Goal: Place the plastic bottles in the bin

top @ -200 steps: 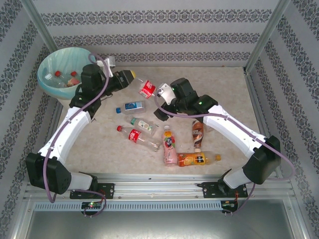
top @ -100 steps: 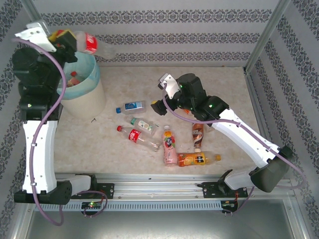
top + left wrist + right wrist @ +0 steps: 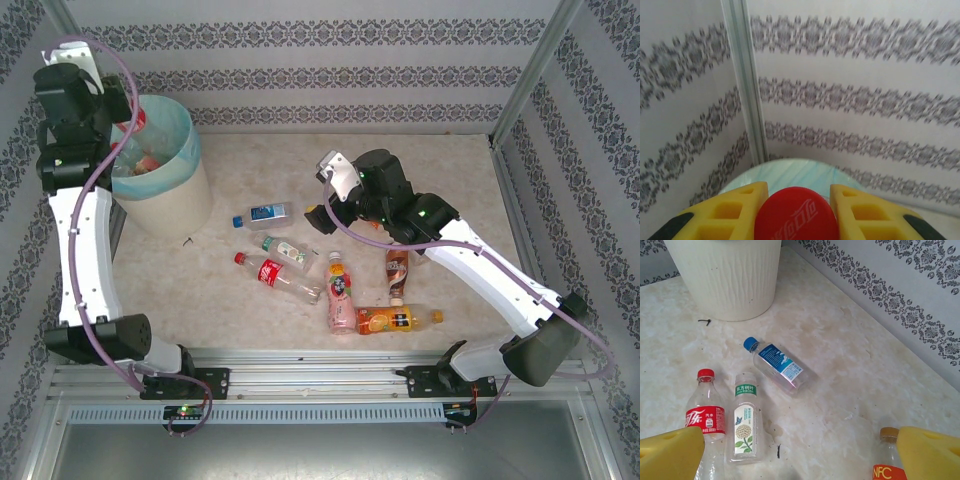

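At far left, the left gripper (image 3: 799, 194) is clenched on a clear red-capped cola bottle (image 3: 795, 216) and holds it over the mouth of the round cream-white plastic bin (image 3: 172, 205), which is lined with a pale teal bag. Inside the bin lie several clear bottles with red caps (image 3: 147, 160). On the marbled beige table (image 3: 450, 180), just right of the bin, lies a clear blue-capped bottle (image 3: 781, 366). Next come a clear green-labelled bottle (image 3: 745, 422) and, beside it, a clear red-labelled cola bottle (image 3: 704, 417). Further right lie a pink bottle (image 3: 342, 292), a brown bottle (image 3: 397, 266) and an orange bottle (image 3: 392, 320). The right gripper (image 3: 800, 455) hovers over the table with its fingers spread wide, grasping nothing.
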